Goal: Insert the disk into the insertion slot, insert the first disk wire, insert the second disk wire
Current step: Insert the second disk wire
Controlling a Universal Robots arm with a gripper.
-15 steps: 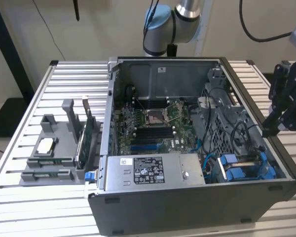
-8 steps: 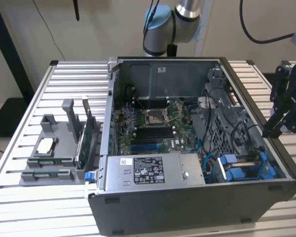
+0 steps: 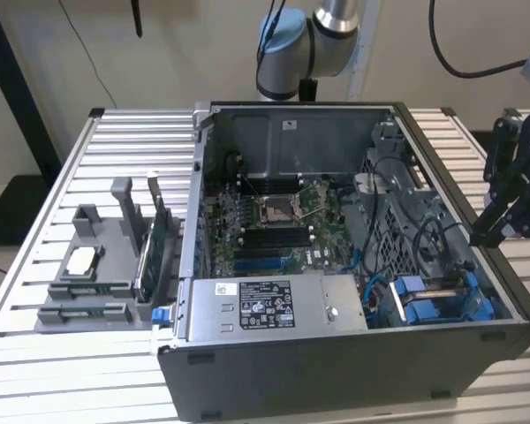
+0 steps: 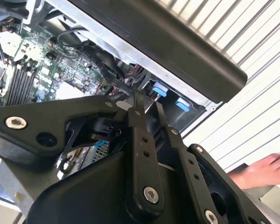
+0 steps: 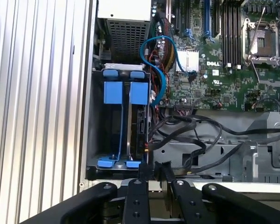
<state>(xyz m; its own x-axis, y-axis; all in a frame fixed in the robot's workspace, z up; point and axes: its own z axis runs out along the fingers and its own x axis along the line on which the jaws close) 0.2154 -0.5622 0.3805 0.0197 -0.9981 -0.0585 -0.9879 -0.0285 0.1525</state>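
The disk (image 5: pixel 136 128) stands edge-on in its blue carrier (image 5: pixel 139 92) inside the insertion slot (image 5: pixel 113 133), the grey bay with blue rails at the case's front corner on the exterior view's right (image 3: pixel 437 300). The bay space beside it is dark. A blue wire (image 5: pixel 159 58) loops from the bay toward the motherboard, and black wires (image 5: pixel 191 133) lie beside the bay. My gripper (image 3: pixel 482 237) hovers over the case wall on the exterior view's right, near the bay. In both wrist views its fingers (image 5: pixel 144 171) (image 4: pixel 136 109) stand close together, and I see nothing between them.
The dark-grey case (image 3: pixel 336 371) lies open on a slatted metal table (image 3: pixel 115 132). A grey power-supply box (image 3: pixel 274 305) sits beside the bay. A grey fixture (image 3: pixel 97 274) with boards stands on the exterior view's left. A person's bare skin shows past the table's edge.
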